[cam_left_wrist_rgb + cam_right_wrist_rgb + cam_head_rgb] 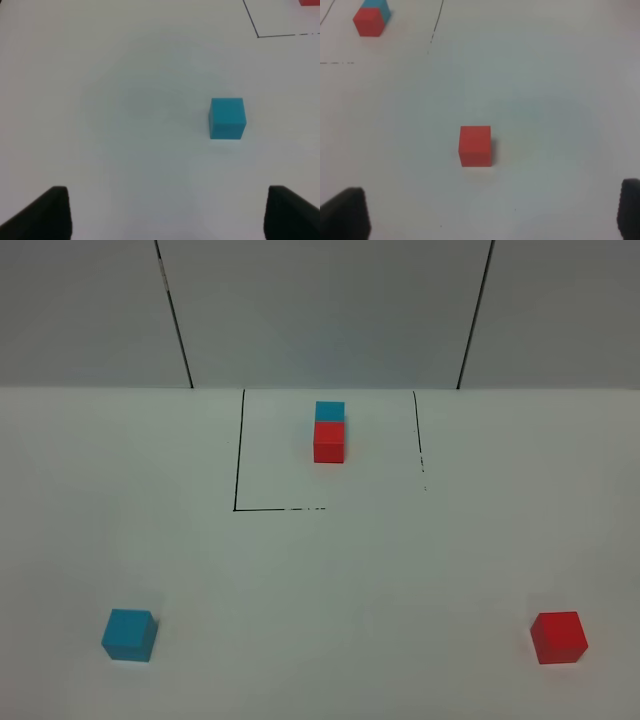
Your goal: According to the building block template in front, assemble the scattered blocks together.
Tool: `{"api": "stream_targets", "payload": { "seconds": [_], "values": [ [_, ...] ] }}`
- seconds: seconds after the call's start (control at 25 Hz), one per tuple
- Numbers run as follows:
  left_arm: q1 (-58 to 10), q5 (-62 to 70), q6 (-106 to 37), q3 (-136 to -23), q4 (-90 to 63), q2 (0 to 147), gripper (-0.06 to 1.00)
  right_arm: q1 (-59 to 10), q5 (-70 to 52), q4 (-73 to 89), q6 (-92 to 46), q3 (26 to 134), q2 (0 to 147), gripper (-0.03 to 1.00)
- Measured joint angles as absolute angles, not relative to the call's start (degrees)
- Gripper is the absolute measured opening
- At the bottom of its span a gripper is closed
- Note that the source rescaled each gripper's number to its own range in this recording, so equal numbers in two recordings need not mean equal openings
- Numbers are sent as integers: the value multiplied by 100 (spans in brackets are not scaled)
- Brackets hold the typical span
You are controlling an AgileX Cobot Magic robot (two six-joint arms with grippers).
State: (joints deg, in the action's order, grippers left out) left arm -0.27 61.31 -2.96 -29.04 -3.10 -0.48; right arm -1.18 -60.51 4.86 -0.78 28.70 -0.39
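Across the white table (320, 570) a black drawn outline (238, 460) is framing the far middle. Inside it the building block template (329, 430) is sitting with its blue half behind and its red half in front, the two touching face to face. Near the front edge, well apart from each other, the loose blue cube (128, 635) is lying on the left and the loose red cube (559, 637) on the right. Neither is being held. The left gripper (167, 215) is hovering with its jaws spread wide and empty, and the blue cube is showing ahead of them, nearer one finger. The right gripper (487, 212) is gaping likewise, short of the red cube. Judging from this, the first reach is pending. Each arm is needing to centre its cube between the fingers, square the jaws to flat side faces, and clamp so that the mating face is staying free
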Motion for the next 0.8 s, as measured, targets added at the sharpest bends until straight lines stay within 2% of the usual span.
{"api": "stream_targets", "payload": {
  "seconds": [0.8],
  "values": [
    [-27, 6131, -296, -2904, -310, -43, 68, -118, -6051, 486, -78, 2870, -39, 100]
  ]
}}
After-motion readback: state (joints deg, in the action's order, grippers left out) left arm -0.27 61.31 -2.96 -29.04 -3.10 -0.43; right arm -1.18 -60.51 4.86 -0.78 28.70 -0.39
